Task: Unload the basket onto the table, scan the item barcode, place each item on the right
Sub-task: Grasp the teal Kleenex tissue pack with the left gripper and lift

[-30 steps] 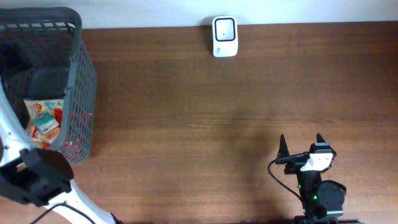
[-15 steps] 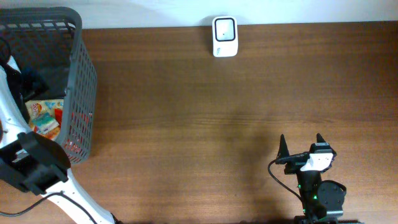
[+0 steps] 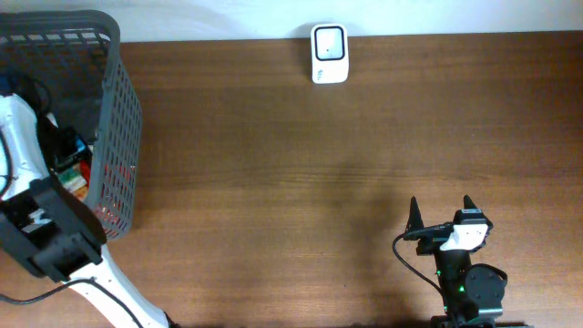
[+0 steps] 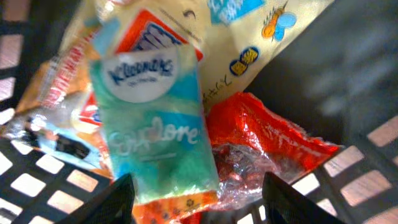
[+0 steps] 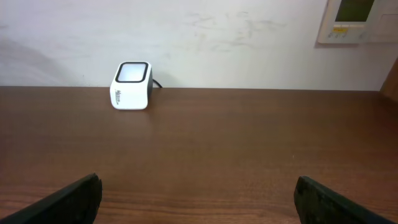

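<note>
1. The Kleenex tissue pack [image 4: 152, 124], which I judge to be the item to scan, lies inside the grey mesh basket [image 3: 123, 118] at the left end of the bench [image 3: 273, 182]. It rests on top of a yellow snack bag [image 4: 261, 37] and a crinkled red wrapper [image 4: 264, 146], so it is the easiest thing there to reach.
2. The left arm [image 3: 20, 155] reaches down into the basket. The left jaws stand released, one on each side of the pack's lower end. The right-hand one is clearly apart from the pack, so nothing is grasped yet. This straddle probably sets up a pinch across the pack's narrow width.
3. The white barcode scanner [image 3: 329, 53] stands at the far edge of the bench, well apart from the basket, with bare wood in front of it for presenting the pack.
4. The right jaws are spread wide and empty near the front edge, pointing toward the scanner. They look parked out of the way.
</note>
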You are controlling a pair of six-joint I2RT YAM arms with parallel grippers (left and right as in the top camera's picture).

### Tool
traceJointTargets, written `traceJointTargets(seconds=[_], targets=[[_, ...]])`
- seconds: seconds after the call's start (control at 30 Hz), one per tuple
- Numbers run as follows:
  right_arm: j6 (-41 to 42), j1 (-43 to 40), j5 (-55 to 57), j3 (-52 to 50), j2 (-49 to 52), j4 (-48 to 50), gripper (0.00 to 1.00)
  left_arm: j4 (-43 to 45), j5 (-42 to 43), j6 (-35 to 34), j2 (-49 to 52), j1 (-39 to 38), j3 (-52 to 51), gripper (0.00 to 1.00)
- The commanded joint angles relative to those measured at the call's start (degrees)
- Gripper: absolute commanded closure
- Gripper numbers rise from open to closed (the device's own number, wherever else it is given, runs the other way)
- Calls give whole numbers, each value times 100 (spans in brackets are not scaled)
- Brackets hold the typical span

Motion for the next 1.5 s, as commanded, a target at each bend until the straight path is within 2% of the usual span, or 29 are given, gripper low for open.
traceJointTargets(seconds=[0.0, 0.07, 0.17, 0.4, 0.47, 0.57, 0.63, 0.7, 0.8, 0.93, 1.03, 1.17, 1.23, 1.33, 1.47], targets=[[-37, 37, 35, -37, -33, -35, 1, 24, -332, -15, 46, -70, -160, 36], [-37, 37, 35, -37, -33, -37, 2, 28, -577, -24, 46, -70, -201, 38], [-37, 37, 35, -37, -33, -35, 2, 0, -1174, -398, 46, -70, -350, 39], [-37, 37, 35, -37, -33, -37, 1, 256, -1167, -398, 46, -70, -769, 38], [-37, 37, 35, -37, -33, -35, 2, 337, -1165, -398, 46, -79, -859, 43], [-37, 37, 35, -37, -33, -37, 2, 420, -1119, -396, 44, -81, -857, 61], [-37, 37, 35, -37, -33, -35, 2, 417, -1021, -396, 44, -81, -833, 67], [-37, 37, 35, -37, -33, -35, 2, 407, -1012, -396, 44, -83, -763, 69], [-37, 37, 35, -37, -33, -35, 2, 258, -951, -396, 44, -81, -518, 80], [-37, 37, 35, -37, -33, -35, 1, -83, -752, -396, 44, -81, 114, 84], [-37, 37, 37, -37, -33, -35, 2, -372, -625, -396, 44, -81, 667, 96], [-37, 37, 35, -37, -33, -35, 2, -741, -605, -396, 44, -83, 1432, 95], [-37, 37, 35, -37, -33, -35, 2, -927, -343, -396, 44, -81, 1794, 96], [-37, 37, 37, -37, -33, -35, 2, -1178, 498, -393, 44, -81, 2378, 100], [-37, 37, 35, -37, -33, -37, 2, -1202, 1609, -396, -42, -83, 3141, 100]])
